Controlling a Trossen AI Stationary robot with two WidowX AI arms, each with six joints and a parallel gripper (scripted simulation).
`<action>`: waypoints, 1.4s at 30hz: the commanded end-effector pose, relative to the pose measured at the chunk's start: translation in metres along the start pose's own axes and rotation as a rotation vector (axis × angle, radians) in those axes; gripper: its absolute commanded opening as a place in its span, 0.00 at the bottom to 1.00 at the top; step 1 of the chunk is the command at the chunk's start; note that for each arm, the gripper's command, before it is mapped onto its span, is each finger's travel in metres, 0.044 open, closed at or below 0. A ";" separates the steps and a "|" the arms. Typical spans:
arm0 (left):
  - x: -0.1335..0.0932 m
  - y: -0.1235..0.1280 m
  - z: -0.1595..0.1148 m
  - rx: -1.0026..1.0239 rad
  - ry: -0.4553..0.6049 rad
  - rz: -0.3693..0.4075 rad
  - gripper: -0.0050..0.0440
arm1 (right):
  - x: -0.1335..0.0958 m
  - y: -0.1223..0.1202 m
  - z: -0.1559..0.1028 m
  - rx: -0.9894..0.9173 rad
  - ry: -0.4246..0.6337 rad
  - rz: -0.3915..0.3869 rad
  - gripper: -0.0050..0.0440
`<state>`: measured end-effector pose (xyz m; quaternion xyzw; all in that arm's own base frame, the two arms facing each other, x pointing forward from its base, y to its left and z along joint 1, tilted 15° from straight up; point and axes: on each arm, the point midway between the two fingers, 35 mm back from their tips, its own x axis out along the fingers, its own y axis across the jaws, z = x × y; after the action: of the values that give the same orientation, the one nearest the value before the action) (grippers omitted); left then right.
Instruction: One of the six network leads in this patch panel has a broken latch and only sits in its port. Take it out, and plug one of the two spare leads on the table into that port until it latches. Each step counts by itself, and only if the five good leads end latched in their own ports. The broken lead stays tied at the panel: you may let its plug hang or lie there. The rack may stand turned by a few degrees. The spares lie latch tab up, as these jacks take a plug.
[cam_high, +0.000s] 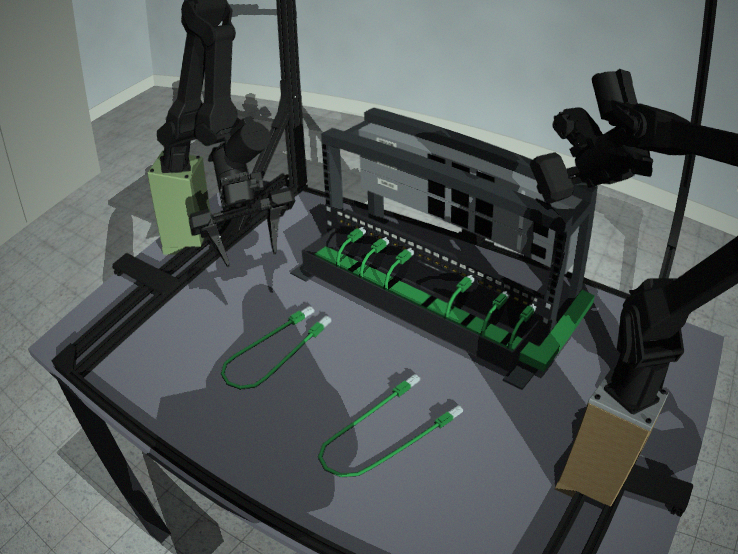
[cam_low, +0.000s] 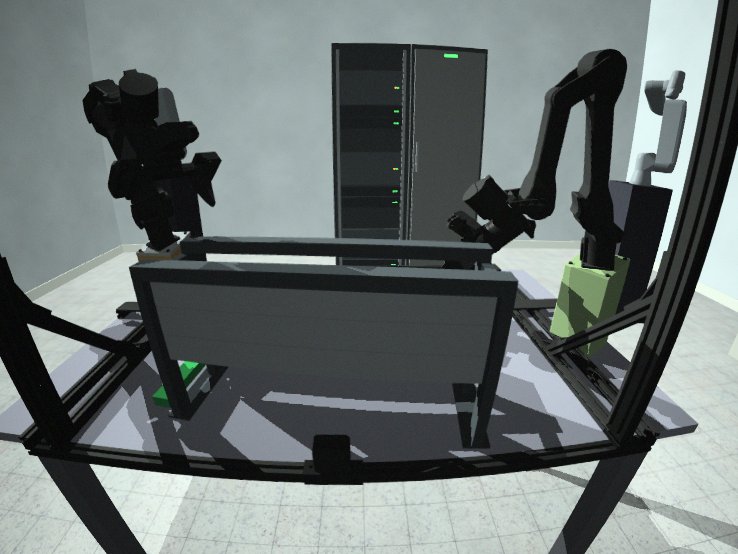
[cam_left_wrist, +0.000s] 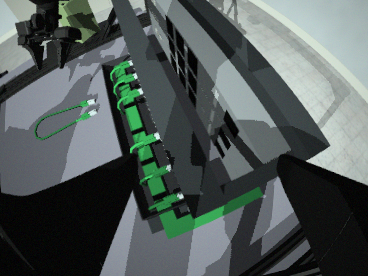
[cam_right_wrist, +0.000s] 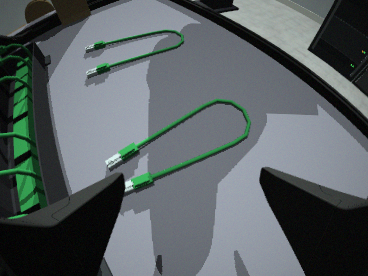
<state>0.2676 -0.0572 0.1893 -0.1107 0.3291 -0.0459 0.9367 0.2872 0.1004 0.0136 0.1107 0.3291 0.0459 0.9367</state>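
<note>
Six green leads rise from the green-lined tray to the patch panel, among them the leftmost (cam_high: 355, 235) and rightmost (cam_high: 526, 313) in the top view; all plugs appear at their ports. Which latch is broken I cannot tell. One spare lead (cam_high: 297, 317) (cam_left_wrist: 87, 116) (cam_right_wrist: 129, 150) lies looped on the table, both plugs toward the panel. The other spare lead (cam_high: 406, 387) (cam_right_wrist: 102, 68) lies similarly nearer the left arm's base. My right gripper (cam_high: 250, 258) (cam_left_wrist: 49, 69) (cam_right_wrist: 193, 178) is open and empty above the table. My left gripper (cam_left_wrist: 208, 161) is open and empty, high near the rack's end.
The rack (cam_high: 438, 171) (cam_low: 321, 268) stands behind the tray (cam_high: 381, 301). A green bar (cam_high: 560, 333) (cam_left_wrist: 215, 215) sits at its end near the left arm. The arms stand on a tan block (cam_high: 605, 447) and a light green block (cam_high: 172, 208). Frame rails edge the table.
</note>
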 end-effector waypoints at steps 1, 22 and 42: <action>0.000 0.000 0.000 0.000 0.000 0.000 0.92 | 0.000 0.000 0.000 0.000 0.000 0.000 0.92; 0.000 0.000 0.000 0.000 0.000 0.000 1.00 | -0.002 0.026 0.000 0.171 0.172 -0.030 0.46; 0.000 0.000 0.000 0.000 0.000 0.000 1.00 | -0.003 0.050 -0.003 0.337 0.345 -0.065 0.46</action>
<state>0.2676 -0.0572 0.1893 -0.1107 0.3291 -0.0459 0.9367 0.2829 0.1455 0.0249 0.2373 0.4784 -0.0161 0.8453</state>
